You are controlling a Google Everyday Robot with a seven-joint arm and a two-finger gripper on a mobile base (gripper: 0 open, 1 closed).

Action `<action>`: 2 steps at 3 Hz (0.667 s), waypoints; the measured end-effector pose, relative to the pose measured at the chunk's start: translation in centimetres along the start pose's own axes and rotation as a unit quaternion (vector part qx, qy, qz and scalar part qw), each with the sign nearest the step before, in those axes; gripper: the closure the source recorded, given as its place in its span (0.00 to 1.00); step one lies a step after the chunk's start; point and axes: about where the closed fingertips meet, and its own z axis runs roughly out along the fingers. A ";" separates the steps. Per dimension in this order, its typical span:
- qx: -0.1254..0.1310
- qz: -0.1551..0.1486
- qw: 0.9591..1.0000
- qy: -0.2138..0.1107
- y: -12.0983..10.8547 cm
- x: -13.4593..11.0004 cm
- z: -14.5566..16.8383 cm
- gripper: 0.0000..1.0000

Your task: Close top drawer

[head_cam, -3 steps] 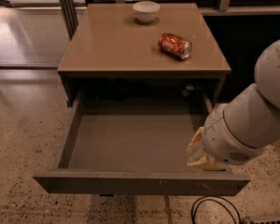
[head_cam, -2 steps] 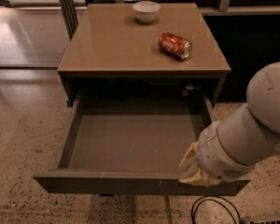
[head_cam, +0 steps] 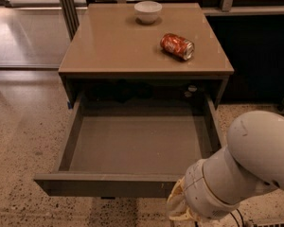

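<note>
top drawer (head_cam: 132,145): pulled out
gripper (head_cam: 179,206): near right, by its front; we cannot tell its grip
desk (head_cam: 109,46): 1 bowl (head_cam: 148,11), 1 can (head_cam: 177,46)

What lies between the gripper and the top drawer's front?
Nothing shows between them. In the camera view the gripper sits just below the right end of the open top drawer's front, against its edge; contact cannot be told.
</note>
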 end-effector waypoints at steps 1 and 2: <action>0.000 -0.035 0.999 0.024 1.4 -0.2 2.2 1.00; -0.005 -0.058 0.997 0.051 1.6 0.4 4.2 1.00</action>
